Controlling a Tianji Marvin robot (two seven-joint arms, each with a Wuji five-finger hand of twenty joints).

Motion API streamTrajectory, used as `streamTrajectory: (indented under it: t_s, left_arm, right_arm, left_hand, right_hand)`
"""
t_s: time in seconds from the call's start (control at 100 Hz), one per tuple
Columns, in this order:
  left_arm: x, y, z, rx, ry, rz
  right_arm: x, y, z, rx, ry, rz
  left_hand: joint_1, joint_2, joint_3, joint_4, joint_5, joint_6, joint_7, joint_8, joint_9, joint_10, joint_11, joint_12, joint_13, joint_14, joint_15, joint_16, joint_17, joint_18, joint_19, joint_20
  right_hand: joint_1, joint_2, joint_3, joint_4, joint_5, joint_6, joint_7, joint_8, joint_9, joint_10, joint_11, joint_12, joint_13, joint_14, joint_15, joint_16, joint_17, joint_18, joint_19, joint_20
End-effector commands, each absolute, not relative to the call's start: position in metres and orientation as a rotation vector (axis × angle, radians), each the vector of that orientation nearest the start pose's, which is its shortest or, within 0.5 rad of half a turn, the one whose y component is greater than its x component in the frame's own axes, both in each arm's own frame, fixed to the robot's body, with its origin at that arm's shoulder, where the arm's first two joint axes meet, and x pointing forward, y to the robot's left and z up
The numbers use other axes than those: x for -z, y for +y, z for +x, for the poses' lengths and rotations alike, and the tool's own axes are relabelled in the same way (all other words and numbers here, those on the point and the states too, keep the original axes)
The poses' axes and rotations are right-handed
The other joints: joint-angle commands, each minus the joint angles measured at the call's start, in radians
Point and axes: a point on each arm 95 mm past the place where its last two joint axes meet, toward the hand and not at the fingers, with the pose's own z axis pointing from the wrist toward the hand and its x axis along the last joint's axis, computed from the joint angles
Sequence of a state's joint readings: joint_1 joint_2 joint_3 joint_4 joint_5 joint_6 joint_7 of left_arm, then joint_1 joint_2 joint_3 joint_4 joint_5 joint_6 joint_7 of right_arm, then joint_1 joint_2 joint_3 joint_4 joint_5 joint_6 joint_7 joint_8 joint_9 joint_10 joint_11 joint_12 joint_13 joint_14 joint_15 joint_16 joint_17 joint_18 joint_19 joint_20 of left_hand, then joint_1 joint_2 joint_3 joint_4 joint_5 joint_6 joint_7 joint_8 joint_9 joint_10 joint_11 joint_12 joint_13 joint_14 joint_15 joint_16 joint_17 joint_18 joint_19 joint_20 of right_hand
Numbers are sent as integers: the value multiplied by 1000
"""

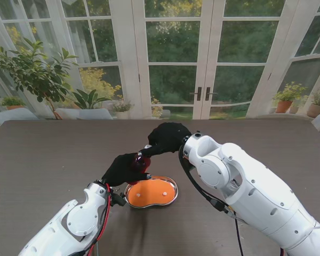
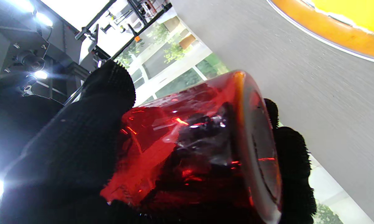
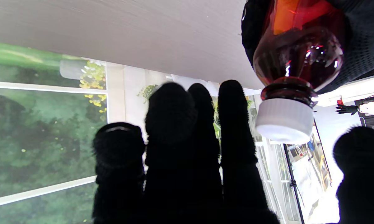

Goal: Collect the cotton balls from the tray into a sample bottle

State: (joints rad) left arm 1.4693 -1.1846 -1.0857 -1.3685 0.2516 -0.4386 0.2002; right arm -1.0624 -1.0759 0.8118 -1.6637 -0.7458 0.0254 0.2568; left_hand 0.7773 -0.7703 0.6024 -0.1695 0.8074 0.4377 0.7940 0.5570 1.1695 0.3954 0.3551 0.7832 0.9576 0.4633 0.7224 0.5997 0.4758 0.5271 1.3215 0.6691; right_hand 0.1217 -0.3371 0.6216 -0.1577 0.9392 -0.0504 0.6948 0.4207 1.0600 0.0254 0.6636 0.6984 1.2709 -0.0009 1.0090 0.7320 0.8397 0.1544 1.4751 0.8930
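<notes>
A robot's left hand [image 1: 125,169], gloved in black, grips a red sample bottle [image 1: 140,160] above a dark table [image 1: 42,154], its fingers wrapped round the bottle's body, just on the far side of an orange tray [image 1: 151,192] that sits near the robot. The bottle is lifted clear of the table and tilted, its long axis running from the left palm up and away toward the right hand [image 1: 168,137], which hangs close beside its top end. In the right wrist view a white cap [image 3: 284,119] is on the bottle's neck, sitting in the gap between the right hand's straightened fingers [image 3: 236,124] and its thumb [image 3: 358,149]; those digits are spread and hold nothing, and none clearly touches the cap. The right hand is thus the nearer one to the cap, and the cap lies between its thumb and fingers, roughly in line with a pinch. Judging from this, the step in hand is uncapping: the fingers would need to close on the cap while the left hand steadies the bottle. A few pale specks on the tray may be cotton balls, though they are too small to make out, and none can be made out inside the bottle.
</notes>
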Motion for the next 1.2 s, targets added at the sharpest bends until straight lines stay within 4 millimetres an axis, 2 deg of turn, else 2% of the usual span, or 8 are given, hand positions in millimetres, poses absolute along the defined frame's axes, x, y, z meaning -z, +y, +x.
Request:
streamTrajectory:
  t_s: [0.0, 0.14, 0.37, 0.49, 0.59, 0.69, 0.91, 1.19]
  left_arm:
    - [348, -47, 406, 2352, 996, -1665]
    - [349, -47, 406, 2353, 994, -1666]
    - [349, -48, 406, 2352, 989, -1667]
    - [349, -48, 406, 2353, 988, -1667]
    - [349, -48, 407, 2352, 988, -1666]
    - [349, -48, 407, 2352, 988, -1666]
    - [349, -47, 406, 2350, 987, -1664]
    - [349, -47, 406, 2348, 984, -1666]
  right_arm:
    - [202, 137, 451, -1708, 1826, 958]
    - [203, 138, 451, -1716, 1828, 948]
    - [203, 138, 450, -1730, 1832, 947]
    - [203, 138, 450, -1746, 1833, 944]
    - [204, 139, 450, -1764, 1833, 946]
    - [204, 139, 450, -1776, 1830, 944]
    - [203, 138, 452, -1797, 1823, 914]
    - [201, 135, 453, -1829, 1787, 934]
  left_hand:
    - [184, 206, 148, 11, 78, -220, 161, 32, 58, -98, 6, -6, 1, 10, 14, 17, -48, -27, -29, 10]
    - [183, 207, 144, 11, 78, -220, 160, 33, 58, -98, 6, -6, 1, 10, 14, 17, -48, -27, -29, 10]
    - [184, 206, 145, 12, 79, -219, 159, 34, 58, -98, 6, -6, 2, 10, 15, 17, -47, -26, -29, 10]
    - [185, 207, 145, 13, 79, -220, 159, 34, 59, -96, 6, -7, 1, 11, 14, 17, -47, -25, -29, 10]
    - [184, 208, 144, 12, 79, -220, 159, 35, 58, -97, 5, -8, 1, 10, 14, 17, -48, -24, -29, 10]
    - [184, 207, 144, 12, 79, -220, 159, 35, 58, -98, 5, -8, 0, 11, 14, 16, -48, -24, -30, 11]
    - [183, 207, 144, 12, 78, -221, 158, 35, 58, -98, 6, -7, 1, 11, 15, 17, -48, -25, -30, 11]
    - [184, 207, 144, 12, 79, -220, 158, 36, 58, -98, 6, -7, 0, 11, 14, 17, -48, -24, -30, 11]
  right_hand:
    - [19, -35, 72, 15, 34, -18, 39, 43, 26, -6, 30, 20, 46, -16, 47, 17, 20, 22, 58, 16]
    - [17, -102, 298, -15, 58, -46, 76, 77, 48, -16, 47, 31, 48, -27, 85, 12, 33, 23, 67, 9]
    - [51, -123, 406, -7, 73, -61, 113, 97, 72, -28, 67, 41, 48, -30, 121, 16, 43, 25, 73, 5]
    - [67, -123, 438, -2, 82, -72, 128, 102, 83, -37, 72, 43, 48, -31, 127, 16, 45, 24, 75, 4]
    - [119, -151, 471, -101, 63, -103, 209, -32, 95, -45, 74, 44, 47, -32, 141, 15, 46, 22, 78, 1]
    - [149, -176, 489, -128, 52, -125, 251, -70, 109, -48, 78, 45, 48, -34, 148, 16, 49, 24, 80, 1]
    - [185, -215, 498, -145, 64, -157, 326, -99, 214, -114, 93, 41, 50, -52, 169, 27, 60, -16, 89, 0]
    - [187, -223, 530, -152, 35, -146, 360, -70, 227, -110, 100, 55, 49, -53, 196, 36, 68, -16, 98, -7]
